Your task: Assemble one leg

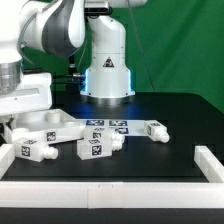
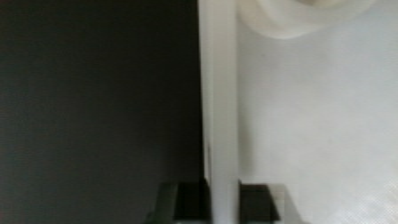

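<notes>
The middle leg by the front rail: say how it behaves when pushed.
The leg looks like solid moulded plastic: probably stiff and light. Its flat, blocky faces suggest it slides rather than rolls. The narrower peg end may make it swivel.

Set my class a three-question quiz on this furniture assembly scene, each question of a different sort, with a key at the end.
1. True or false: the leg at the exterior view's right is fitted into the tabletop.
2. In the wrist view, what does the gripper straddle? A the tabletop's rim; B a leg; C nothing.
3. What colour is the table?
Key: 1 false; 2 A; 3 black.
</notes>
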`<state>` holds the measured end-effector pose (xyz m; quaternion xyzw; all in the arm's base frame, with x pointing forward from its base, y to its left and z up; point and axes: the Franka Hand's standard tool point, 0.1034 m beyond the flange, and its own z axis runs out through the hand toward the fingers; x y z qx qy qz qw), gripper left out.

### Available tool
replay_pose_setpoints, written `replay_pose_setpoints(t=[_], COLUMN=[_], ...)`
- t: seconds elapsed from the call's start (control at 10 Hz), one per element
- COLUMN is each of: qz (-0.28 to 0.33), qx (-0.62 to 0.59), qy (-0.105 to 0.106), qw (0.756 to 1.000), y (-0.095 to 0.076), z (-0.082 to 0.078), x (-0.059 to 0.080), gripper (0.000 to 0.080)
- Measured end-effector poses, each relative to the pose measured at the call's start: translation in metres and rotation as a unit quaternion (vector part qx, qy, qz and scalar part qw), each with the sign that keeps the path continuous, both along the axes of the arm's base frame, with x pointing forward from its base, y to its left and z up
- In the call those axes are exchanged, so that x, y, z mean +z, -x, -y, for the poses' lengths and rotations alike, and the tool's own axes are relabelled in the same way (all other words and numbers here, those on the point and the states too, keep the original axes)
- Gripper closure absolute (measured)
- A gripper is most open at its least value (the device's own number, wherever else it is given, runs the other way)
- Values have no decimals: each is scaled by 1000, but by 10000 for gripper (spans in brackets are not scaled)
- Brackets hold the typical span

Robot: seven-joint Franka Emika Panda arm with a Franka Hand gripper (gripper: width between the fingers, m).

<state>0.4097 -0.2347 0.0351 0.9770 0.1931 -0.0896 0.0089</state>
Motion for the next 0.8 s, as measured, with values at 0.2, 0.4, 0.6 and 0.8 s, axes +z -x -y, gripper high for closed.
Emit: replay_pose_setpoints(t=[0.2,0.4,0.6,0.8], qz=[-28,-40,-40,-36], qx=[-52,-98,-176,-156], qy=[-15,-10,16,15], qw=[998,994,983,987], y=[-18,-39,-56,-52], z=[-18,-30,-47,-48], x=[39,59,56,45], gripper=[745,745,745,745])
